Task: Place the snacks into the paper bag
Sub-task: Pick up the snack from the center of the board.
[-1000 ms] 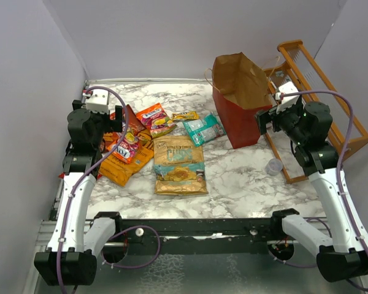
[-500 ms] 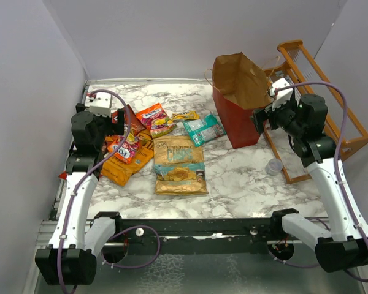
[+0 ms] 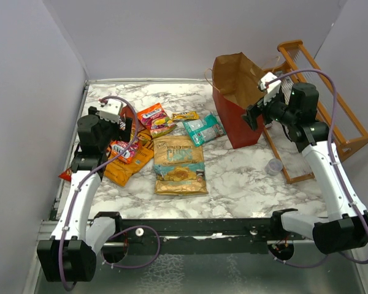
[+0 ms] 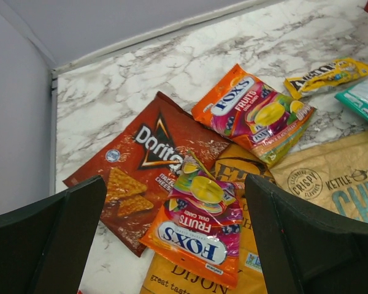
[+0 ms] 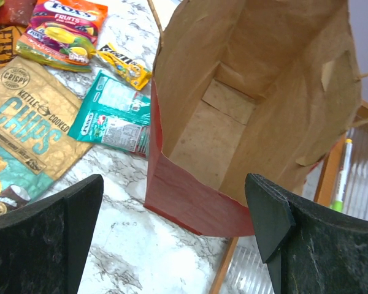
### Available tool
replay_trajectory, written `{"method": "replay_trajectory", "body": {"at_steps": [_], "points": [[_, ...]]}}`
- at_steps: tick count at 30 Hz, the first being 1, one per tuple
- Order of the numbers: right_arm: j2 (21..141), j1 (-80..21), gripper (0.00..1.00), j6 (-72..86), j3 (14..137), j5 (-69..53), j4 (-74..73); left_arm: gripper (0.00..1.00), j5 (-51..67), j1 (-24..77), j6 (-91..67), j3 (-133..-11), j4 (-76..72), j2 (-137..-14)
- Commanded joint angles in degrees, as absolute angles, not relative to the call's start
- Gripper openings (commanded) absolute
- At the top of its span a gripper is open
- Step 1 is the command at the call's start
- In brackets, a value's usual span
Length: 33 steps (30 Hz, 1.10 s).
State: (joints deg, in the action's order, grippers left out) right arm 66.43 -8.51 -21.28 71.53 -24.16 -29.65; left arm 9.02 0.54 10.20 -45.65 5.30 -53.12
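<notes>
The left fingers stood wide and empty above the Doritos bag and a Fox's pouch. The right fingers stood wide and empty in front of the open paper bag, upright on the tabletop. The snacks lay spread just left of the bag.

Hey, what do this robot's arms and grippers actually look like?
The left arm and right arm have white links with black joints and black bases. A lilac cable loops along each. The left gripper and right gripper have broad matte-black jaws.
</notes>
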Motion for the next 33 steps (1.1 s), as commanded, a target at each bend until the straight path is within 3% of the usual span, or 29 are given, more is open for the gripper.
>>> {"method": "replay_trajectory", "body": {"at_steps": [1, 17, 33], "points": [[68.1, -8.3, 0.99, -21.8, 73.9, -28.6, -29.9, 0.99, 15.4, 1.0, 11.6, -43.6, 2.5, -55.1], [64.4, -8.5, 0.99, -19.9, 72.0, -29.7, -32.0, 0.98, 20.8, 5.2, 18.1, -47.4, 12.7, -70.6], [63.8, -8.5, 0.99, -18.3, 69.8, -31.2, -31.3, 0.76, 24.8, 14.6, 10.5, -55.1, 14.4, -88.8]]}}
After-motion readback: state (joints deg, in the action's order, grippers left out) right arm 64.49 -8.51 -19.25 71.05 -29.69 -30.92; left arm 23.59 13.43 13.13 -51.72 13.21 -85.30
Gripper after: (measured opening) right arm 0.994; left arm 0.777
